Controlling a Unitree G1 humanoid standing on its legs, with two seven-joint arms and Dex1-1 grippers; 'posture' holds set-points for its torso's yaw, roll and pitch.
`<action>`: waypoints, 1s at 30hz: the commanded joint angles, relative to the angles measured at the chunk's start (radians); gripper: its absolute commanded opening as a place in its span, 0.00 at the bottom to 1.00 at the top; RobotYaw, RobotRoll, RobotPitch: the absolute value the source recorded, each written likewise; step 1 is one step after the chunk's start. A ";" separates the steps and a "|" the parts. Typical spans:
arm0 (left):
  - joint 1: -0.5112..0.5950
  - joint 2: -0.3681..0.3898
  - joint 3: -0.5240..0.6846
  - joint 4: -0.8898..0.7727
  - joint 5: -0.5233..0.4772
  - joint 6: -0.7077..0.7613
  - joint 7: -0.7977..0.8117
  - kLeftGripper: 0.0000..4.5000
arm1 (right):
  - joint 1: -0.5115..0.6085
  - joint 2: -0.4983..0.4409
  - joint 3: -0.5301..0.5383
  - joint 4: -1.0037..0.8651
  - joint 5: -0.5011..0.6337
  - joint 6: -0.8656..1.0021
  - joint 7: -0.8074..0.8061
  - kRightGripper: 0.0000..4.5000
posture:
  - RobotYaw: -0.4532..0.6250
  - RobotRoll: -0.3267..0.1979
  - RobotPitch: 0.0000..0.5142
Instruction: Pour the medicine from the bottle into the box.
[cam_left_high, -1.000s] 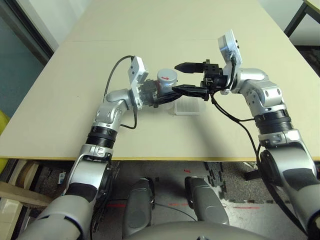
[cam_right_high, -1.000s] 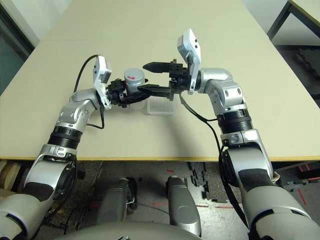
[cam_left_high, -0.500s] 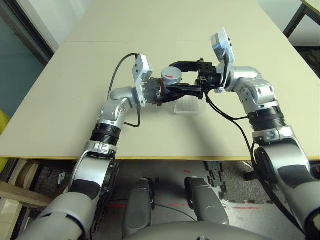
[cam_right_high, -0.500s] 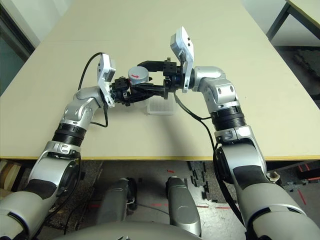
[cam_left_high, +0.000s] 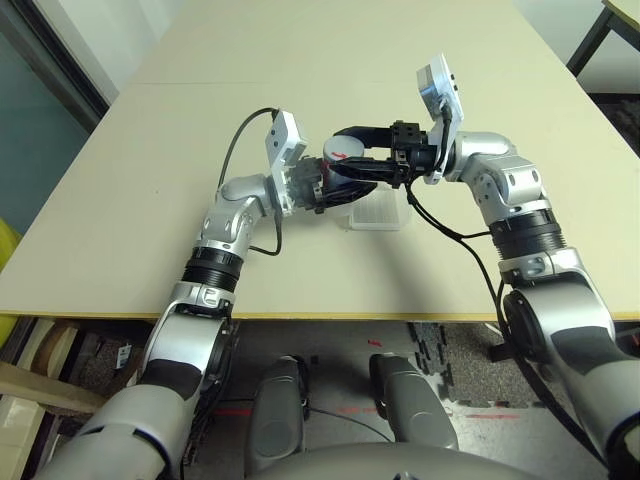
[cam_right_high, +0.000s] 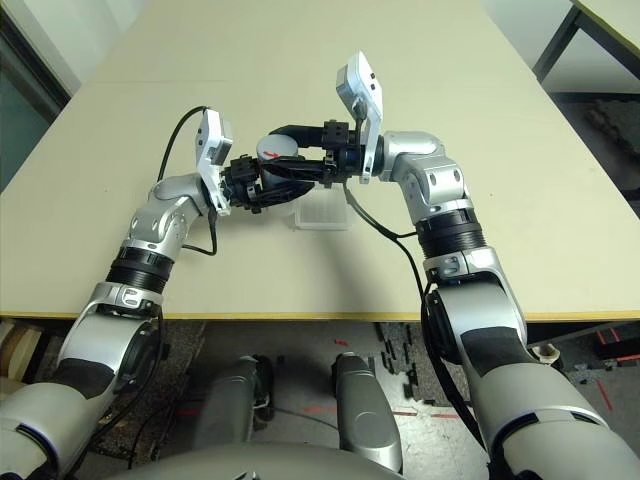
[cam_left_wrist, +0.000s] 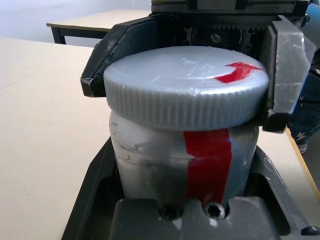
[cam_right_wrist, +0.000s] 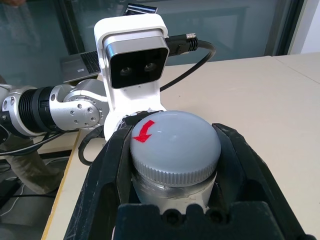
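Bottle (cam_left_wrist: 185, 165) stands upright in the air above the desk (cam_left_high: 150, 180), held up near the middle of the desk's width and well back from the near edge. It is white-grey with a red stripe down its label, and its round grey cap (cam_right_wrist: 175, 142), marked with a red arrow, is on. The left gripper (cam_left_high: 318, 186) is clamped on the bottle's body, its black fingers (cam_left_wrist: 95, 195) hugging the lower part on both sides. The right gripper (cam_left_high: 348, 160) comes in from the opposite side, level, and its two fingers (cam_right_wrist: 105, 175) are closing on the ribbed rim of the cap, one on each side. Just below and slightly to the right of the bottle, the clear box (cam_left_high: 375, 215) lies flat on the desk, apart from both grippers. No medicine can be made out.
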 joint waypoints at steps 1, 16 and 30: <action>-0.009 0.001 -0.005 0.004 -0.002 0.017 -0.019 0.61 | -0.017 -0.006 0.006 -0.001 0.006 -0.023 0.046 0.57 | 0.23 0.62 0.23; -0.030 0.014 0.000 -0.016 -0.024 0.093 -0.081 0.61 | -0.077 -0.025 0.088 0.018 0.089 -0.081 0.338 0.57 | 0.24 0.62 0.23; -0.009 0.022 -0.011 -0.067 -0.033 0.133 -0.098 0.61 | -0.113 -0.035 0.187 0.093 0.167 -0.140 0.338 0.79 | 0.25 0.62 0.22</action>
